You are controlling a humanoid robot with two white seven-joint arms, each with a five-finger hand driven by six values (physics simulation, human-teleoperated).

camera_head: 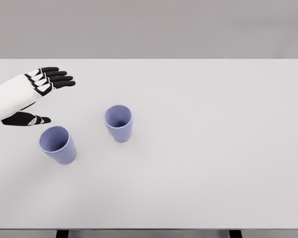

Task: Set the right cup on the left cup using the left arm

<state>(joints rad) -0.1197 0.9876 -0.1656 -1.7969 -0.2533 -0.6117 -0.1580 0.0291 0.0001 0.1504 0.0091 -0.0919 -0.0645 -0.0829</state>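
Two lavender-blue cups stand upright on the white table (213,148). The left cup (58,145) is near the table's left side. The right cup (118,123) stands a little farther back, towards the middle. My left hand (44,94) comes in from the left edge and hovers above the table, behind the left cup and left of the right cup. Its fingers (57,78) are stretched out flat and the thumb (27,119) points away below them. It holds nothing and touches neither cup. The right arm does not show.
The table's far edge runs across the top against a grey wall. Its front edge lies near the bottom of the view, with dark legs (62,233) just showing below it.
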